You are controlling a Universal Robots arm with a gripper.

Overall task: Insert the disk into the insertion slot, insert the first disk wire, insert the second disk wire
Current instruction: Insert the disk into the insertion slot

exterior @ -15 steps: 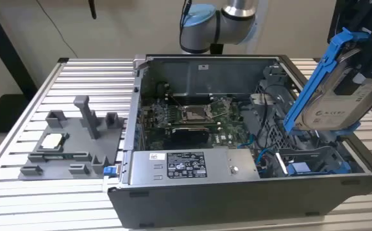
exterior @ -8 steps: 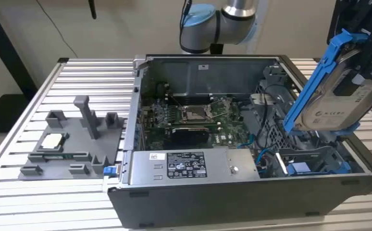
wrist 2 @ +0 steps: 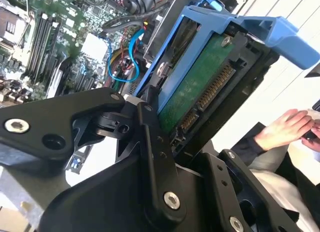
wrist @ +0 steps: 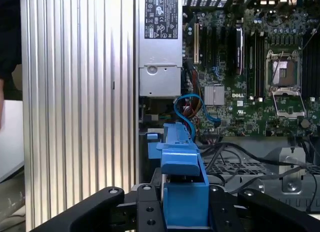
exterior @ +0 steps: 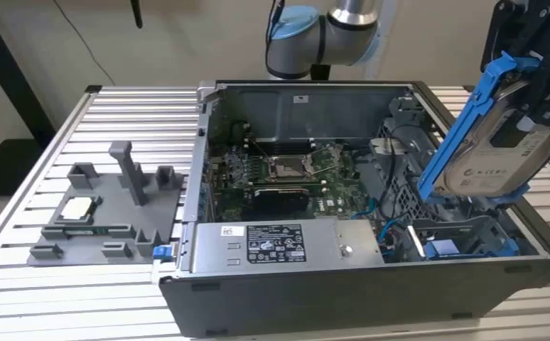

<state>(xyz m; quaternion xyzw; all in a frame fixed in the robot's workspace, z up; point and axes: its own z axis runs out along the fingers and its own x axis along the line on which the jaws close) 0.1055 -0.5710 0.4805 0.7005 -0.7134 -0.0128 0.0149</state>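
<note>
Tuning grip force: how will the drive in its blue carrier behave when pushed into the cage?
Probably rigid: the drive hangs tilted from the hand without sagging. It is likely heavy for its size, being mostly metal. Its blue carrier looks like thin plastic, so it may flex if pushed off-axis.

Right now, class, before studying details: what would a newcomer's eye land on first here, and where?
The bright blue-framed disk stands out, held tilted in the claw above the open computer case, at the exterior view's right. Next come the green motherboard inside the case, and the grey fixture tray on the slatted table at the exterior view's left.
</note>
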